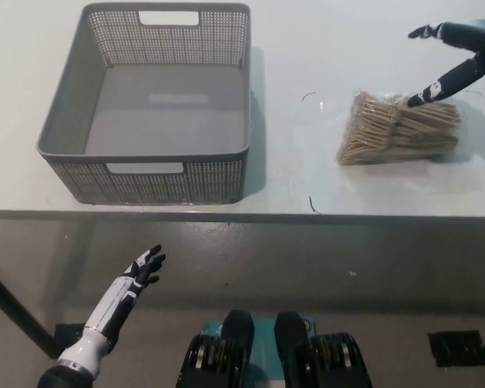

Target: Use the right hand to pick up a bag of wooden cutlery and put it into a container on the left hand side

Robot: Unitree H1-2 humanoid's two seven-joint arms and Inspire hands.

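A clear bag of wooden cutlery [398, 128] lies on the white table [323, 48] at the right. My black right hand [453, 56] reaches in from the upper right edge, open, with fingers spread above the bag's far end; one fingertip [413, 102] is at the bag's top edge. A grey perforated container [153, 101] stands on the table's left side, with nothing inside. My white left hand [129, 287] rests low at the lower left, below the table's front edge, open.
The table's front edge [242, 215] runs across the middle of the picture. A strip of bare tabletop separates the container from the bag.
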